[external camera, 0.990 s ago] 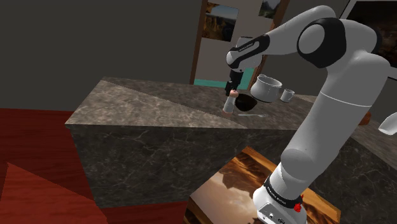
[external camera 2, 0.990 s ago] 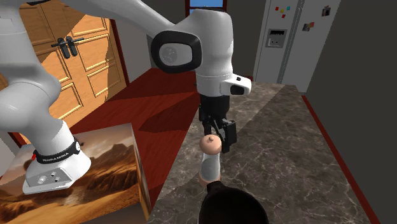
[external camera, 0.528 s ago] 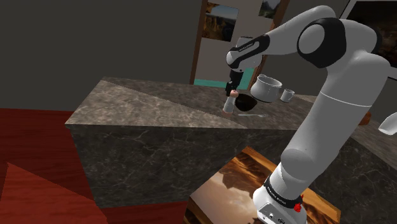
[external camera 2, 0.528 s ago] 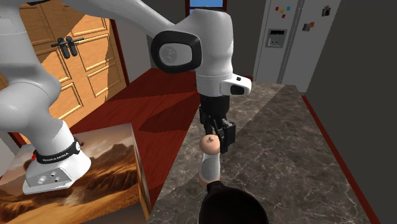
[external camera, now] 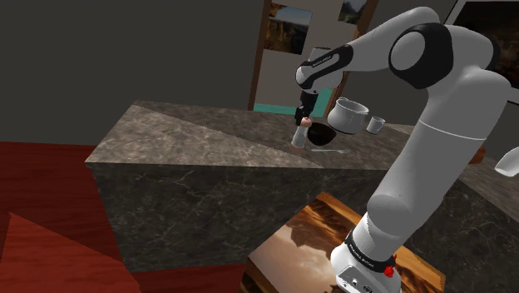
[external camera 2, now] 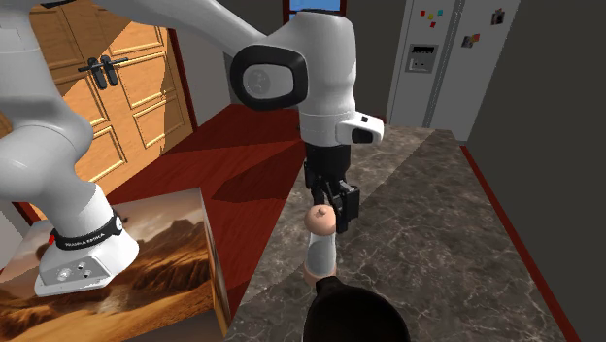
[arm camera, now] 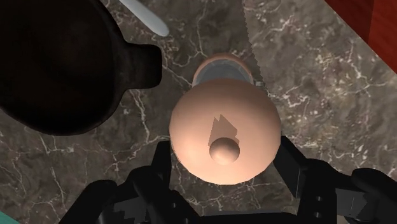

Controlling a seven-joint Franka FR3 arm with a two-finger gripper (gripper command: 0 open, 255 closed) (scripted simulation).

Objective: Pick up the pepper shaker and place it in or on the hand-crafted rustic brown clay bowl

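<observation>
Black fingers (arm camera: 153,178) tight against both sides of the pepper shaker (arm camera: 224,137), dark bowl (arm camera: 57,63) just beside

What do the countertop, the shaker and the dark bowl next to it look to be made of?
Countertop: stone, likely marble, going by the grey-brown surface with pale veins. Shaker: smooth matte pinkish-tan cap with a small knob over a pale body; material left open, perhaps ceramic or plastic. Bowl: almost black, matte, with no visible texture, so clay cannot be confirmed.

Close beside pepper shaker (arm camera: 224,127): dark bowl (arm camera: 57,63); open counter (arm camera: 318,83) on far side.
</observation>
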